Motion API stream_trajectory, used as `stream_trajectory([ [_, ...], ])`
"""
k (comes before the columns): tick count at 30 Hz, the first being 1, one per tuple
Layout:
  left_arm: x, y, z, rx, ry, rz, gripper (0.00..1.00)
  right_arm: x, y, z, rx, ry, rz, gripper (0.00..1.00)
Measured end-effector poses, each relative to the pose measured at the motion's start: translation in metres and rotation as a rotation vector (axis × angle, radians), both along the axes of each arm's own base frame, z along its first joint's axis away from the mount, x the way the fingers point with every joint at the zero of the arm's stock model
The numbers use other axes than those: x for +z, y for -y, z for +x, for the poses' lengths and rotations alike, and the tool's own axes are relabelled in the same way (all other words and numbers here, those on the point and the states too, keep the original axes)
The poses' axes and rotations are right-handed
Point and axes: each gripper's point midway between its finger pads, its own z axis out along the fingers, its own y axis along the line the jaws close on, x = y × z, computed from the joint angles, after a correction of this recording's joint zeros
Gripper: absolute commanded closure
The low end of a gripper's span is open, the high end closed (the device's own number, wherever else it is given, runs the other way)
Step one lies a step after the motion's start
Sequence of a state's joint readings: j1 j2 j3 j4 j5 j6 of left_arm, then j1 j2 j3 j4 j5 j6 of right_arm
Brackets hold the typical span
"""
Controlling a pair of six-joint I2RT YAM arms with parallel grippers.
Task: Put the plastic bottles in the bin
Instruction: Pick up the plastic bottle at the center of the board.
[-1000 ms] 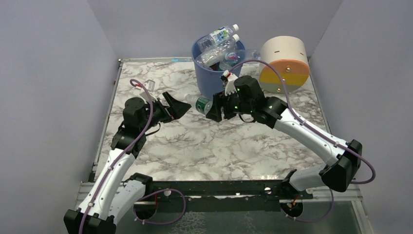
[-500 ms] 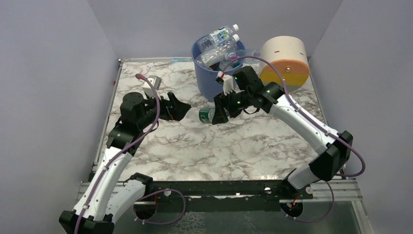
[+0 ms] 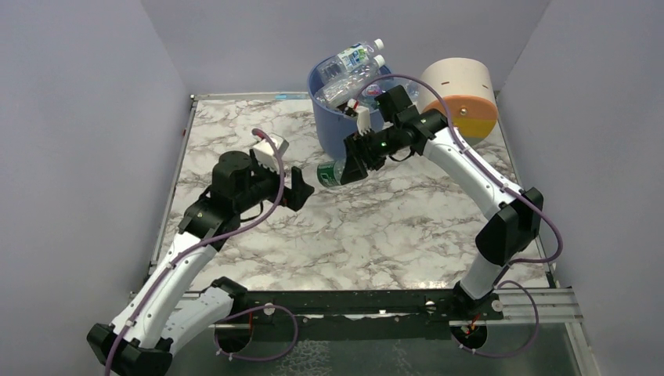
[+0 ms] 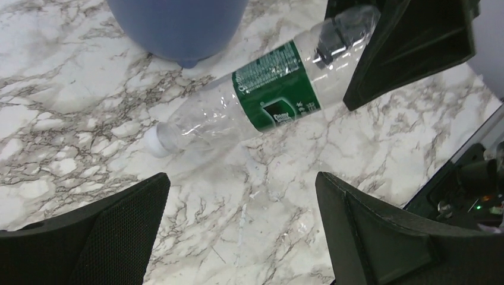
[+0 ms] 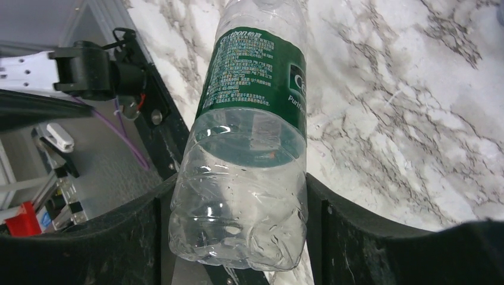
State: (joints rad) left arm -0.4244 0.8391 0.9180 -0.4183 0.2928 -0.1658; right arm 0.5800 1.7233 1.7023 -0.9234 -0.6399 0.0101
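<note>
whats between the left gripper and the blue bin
The green-label bottle, held at its base by the right gripper; the left wrist view shows it best.

Near me the counter (image 3: 376,235) lies open. My left hand (image 3: 301,188) and the bottle (image 3: 327,174) in my right hand (image 3: 345,168) crowd the front of the bin (image 3: 329,125). Bottles (image 3: 352,59) heaped over its rim seem to choke the mouth. The drum (image 3: 458,94) walls its right.

The right wrist view's top edge cuts off the cap of the green-labelled bottle (image 5: 252,148). In the left wrist view a finger (image 4: 410,53) of the right gripper (image 3: 348,166) hides its base, and only the bottom of the bin (image 4: 178,27) shows. From above, the bin's wall hides the lower parts of the bottles (image 3: 352,61) inside; their number is unclear.
</note>
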Motion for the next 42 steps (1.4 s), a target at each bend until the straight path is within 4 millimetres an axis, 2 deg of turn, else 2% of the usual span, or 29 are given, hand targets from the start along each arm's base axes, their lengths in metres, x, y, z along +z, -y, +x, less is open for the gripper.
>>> stream_trajectory([
  [6,-0.023,0.023,-0.006,-0.050,-0.013,0.181,0.01,0.012,-0.006,-0.007,0.076,0.002,0.072,0.33],
  [10,-0.035,0.037,-0.013,-0.077,0.017,0.323,0.01,0.006,-0.007,-0.013,0.110,-0.015,0.086,0.33],
  [13,-0.039,0.031,-0.014,-0.066,0.040,0.412,0.01,-0.002,-0.006,-0.017,0.119,-0.036,0.080,0.34],
  [18,-0.032,0.018,-0.007,-0.028,0.080,0.520,0.01,-0.007,-0.009,-0.019,0.149,-0.051,0.094,0.34],
  [24,-0.043,0.019,-0.008,-0.062,0.105,0.652,0.01,-0.014,-0.009,-0.025,0.169,-0.080,0.102,0.34],
  [29,-0.052,0.023,-0.014,-0.115,0.115,0.731,0.01,-0.011,-0.011,-0.028,0.193,-0.080,0.126,0.35],
  [42,-0.054,0.022,-0.014,-0.122,0.137,0.766,0.01,0.004,-0.016,-0.039,0.254,-0.097,0.210,0.36],
])
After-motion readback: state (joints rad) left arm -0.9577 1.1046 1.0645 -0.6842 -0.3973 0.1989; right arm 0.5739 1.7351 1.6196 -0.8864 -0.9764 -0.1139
